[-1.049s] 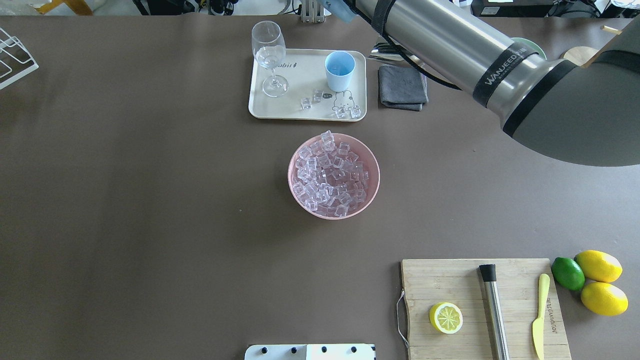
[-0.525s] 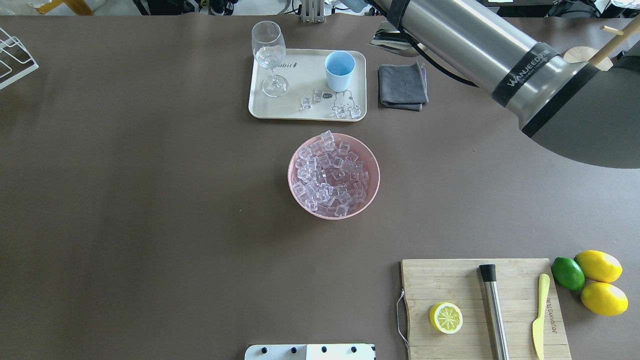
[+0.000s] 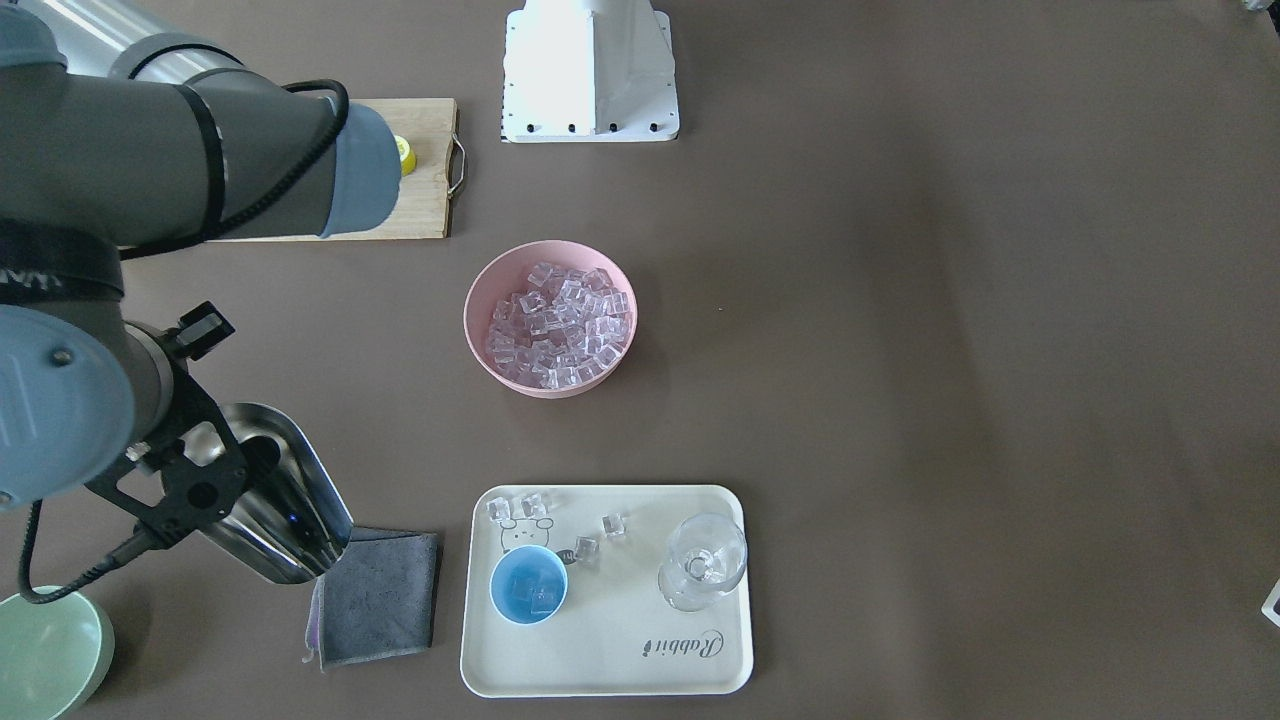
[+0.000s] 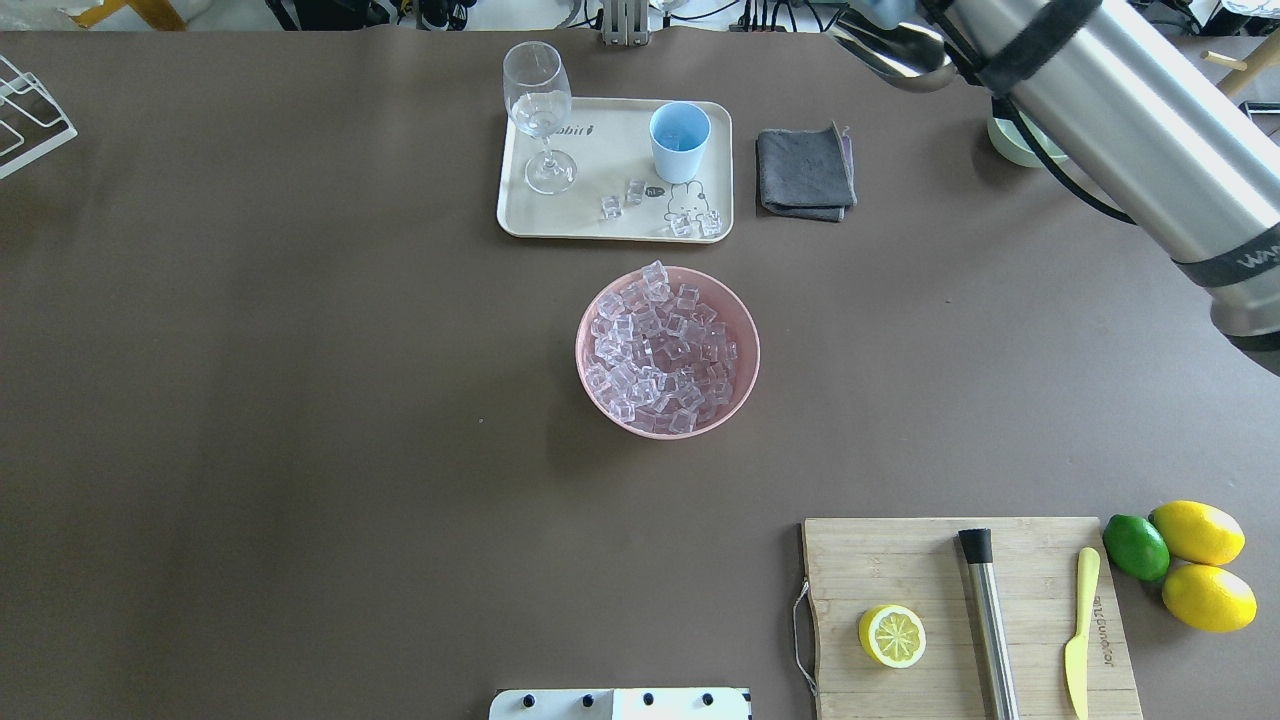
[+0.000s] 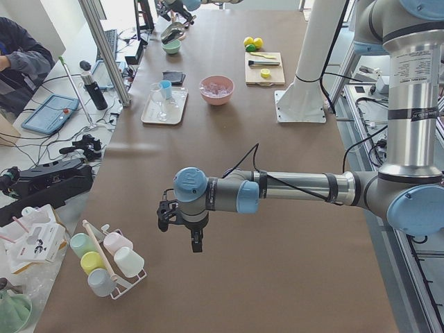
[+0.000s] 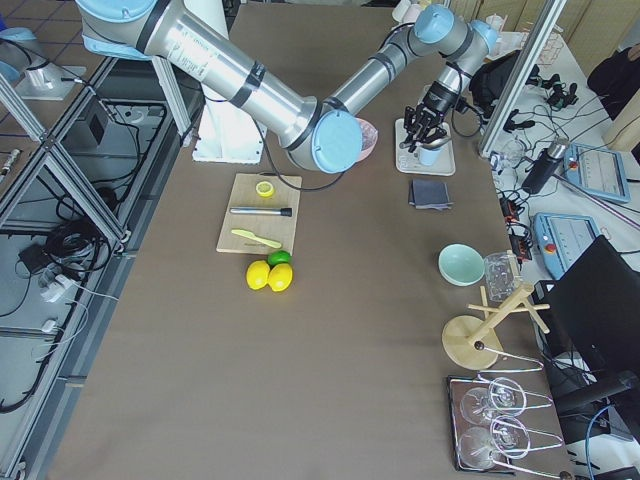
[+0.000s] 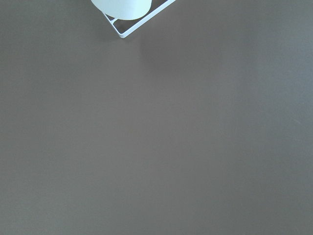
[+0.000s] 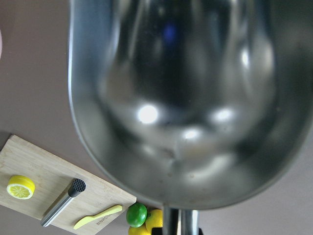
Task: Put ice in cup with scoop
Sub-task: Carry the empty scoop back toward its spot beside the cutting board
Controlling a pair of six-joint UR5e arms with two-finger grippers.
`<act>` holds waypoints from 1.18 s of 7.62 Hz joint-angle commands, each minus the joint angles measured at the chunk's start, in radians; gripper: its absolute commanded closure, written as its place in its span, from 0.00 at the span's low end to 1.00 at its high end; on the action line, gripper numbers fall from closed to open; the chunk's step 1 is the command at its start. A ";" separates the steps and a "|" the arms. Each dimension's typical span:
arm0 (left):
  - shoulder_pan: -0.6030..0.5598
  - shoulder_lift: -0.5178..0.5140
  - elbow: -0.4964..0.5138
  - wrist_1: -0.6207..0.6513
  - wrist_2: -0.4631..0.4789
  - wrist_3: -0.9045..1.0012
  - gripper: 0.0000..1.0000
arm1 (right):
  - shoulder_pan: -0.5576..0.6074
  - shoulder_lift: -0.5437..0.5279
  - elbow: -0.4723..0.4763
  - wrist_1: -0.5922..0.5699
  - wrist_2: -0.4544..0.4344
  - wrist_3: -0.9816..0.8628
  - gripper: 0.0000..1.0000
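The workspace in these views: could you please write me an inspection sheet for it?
Surface: brown table; no stray ice seen on it.
Job's things: scoop empty, held near the grey cloth; cup on the tray, a few cubes inside; ice heaped in the pink bowl; loose cubes on the tray.
Clutter: stemmed glass, pale green bowl, cutting board with lemon half, steel rod, yellow knife; lime and lemons beside it.
Grippers: right gripper shut on the scoop; left gripper over bare table, state cannot be told.
Cables: black cable along the right arm.
Surroundings: a person at a side bench; cup rack.
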 commanded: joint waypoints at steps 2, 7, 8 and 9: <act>0.000 0.000 -0.002 0.000 -0.002 -0.001 0.02 | 0.096 -0.418 0.472 0.108 0.107 0.288 1.00; 0.002 0.000 -0.004 0.001 -0.003 -0.004 0.02 | 0.209 -0.889 0.679 0.382 0.306 0.587 1.00; 0.002 0.000 -0.004 0.001 -0.003 -0.004 0.02 | 0.229 -1.012 0.680 0.490 0.365 0.587 1.00; 0.002 0.000 -0.004 0.001 -0.003 -0.004 0.02 | 0.229 -1.099 0.652 0.617 0.373 0.587 1.00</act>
